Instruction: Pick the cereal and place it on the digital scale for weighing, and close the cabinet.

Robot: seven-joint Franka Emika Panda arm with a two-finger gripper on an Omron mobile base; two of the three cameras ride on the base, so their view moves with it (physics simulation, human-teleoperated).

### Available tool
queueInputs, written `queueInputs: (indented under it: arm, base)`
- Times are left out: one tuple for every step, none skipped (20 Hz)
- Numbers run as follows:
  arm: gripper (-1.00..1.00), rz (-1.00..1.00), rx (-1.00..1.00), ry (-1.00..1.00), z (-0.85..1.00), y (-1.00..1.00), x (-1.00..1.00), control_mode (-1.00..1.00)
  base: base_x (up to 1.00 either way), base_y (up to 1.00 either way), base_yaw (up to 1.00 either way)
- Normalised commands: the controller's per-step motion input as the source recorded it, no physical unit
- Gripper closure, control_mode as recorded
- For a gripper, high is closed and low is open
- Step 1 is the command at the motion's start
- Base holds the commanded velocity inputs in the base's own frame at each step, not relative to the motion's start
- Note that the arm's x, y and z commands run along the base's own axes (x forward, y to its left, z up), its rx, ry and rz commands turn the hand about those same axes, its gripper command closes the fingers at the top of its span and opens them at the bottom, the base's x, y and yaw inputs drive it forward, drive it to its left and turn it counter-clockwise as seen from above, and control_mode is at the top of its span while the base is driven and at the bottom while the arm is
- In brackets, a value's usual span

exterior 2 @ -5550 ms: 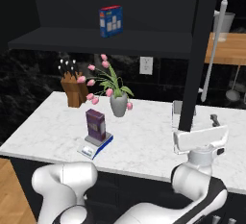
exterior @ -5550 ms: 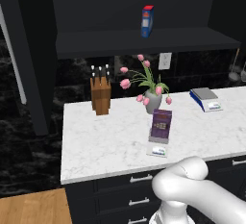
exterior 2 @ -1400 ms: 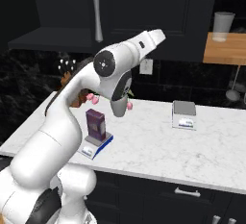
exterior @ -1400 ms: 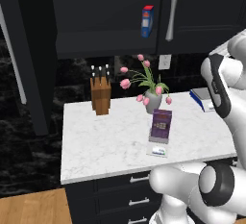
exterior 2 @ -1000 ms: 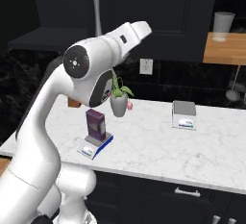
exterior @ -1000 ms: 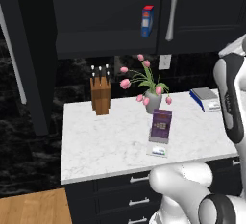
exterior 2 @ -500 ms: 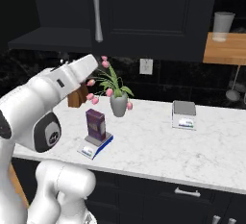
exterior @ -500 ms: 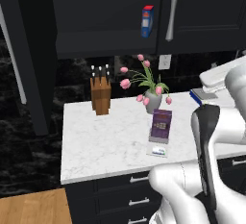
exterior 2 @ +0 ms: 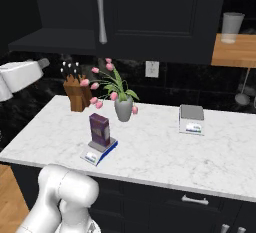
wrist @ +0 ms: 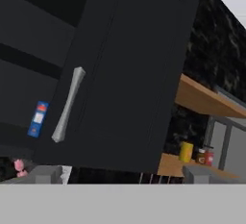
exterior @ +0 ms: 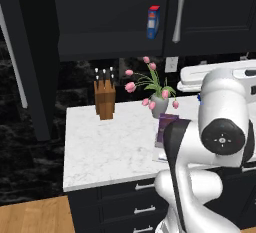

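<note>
On the marble counter point(exterior 2: 150, 147): one dark purple cereal box point(exterior 2: 99, 130), one flat digital scale point(exterior 2: 99, 152) under it, one thicker blue-based scale point(exterior 2: 192, 119) at right, one vase of pink tulips point(exterior 2: 123, 108), one wooden knife block point(exterior 2: 77, 97). Upper centre of the left base view: one blue box point(exterior: 152, 22) in the cabinet point(exterior: 110, 17).

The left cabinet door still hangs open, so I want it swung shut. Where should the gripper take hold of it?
Judging by its pose, grip the open door at its long vertical bar handle, near mid-height. Come from the front, jaws spanning the bar sideways, since it runs upright along the door's free edge.
</note>
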Motion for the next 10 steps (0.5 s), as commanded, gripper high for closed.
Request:
queueInputs:
  arm:
    - [-1.0,-0.01,0.05,0.0,0.0,0.33,-0.06,-1.0]
    - [-1.0,0.0,0.06,0.0,0.0,0.3,0.0,-1.0]
    - [-1.0,0.0,0.12,0.0,-0.09,0.31,0.0,-1.0]
    - [-1.0,0.0,0.13,0.0,-0.13,0.41,0.0,-1.0]
    - [-1.0,0.0,0.14,0.0,-0.19,0.56,0.0,-1.0]
    - [-1.0,0.0,0.14,0.0,-0.21,0.61,0.0,-1.0]
    - [-1.0,0.0,0.13,0.0,-0.17,0.66,0.0,-1.0]
    - [-1.0,0.0,0.11,0.0,-0.11,0.65,-0.11,-1.0]
    - [-1.0,0.0,0.09,-0.05,-0.04,0.62,-0.24,-1.0]
    - [-1.0,0.0,0.08,-0.09,-0.02,0.59,-0.32,-1.0]
  base:
    - [0.0,0.0,0.0]
    - [0.0,0.0,0.0]
    - [0.0,0.0,0.0]
    - [0.0,0.0,0.0]
    - [0.0,0.0,0.0]
    - [0.0,0.0,0.0]
    - [0.0,0.0,0.0]
    - [0.0,0.0,0.0]
    - [0.0,0.0,0.0]
    - [0.0,0.0,0.0]
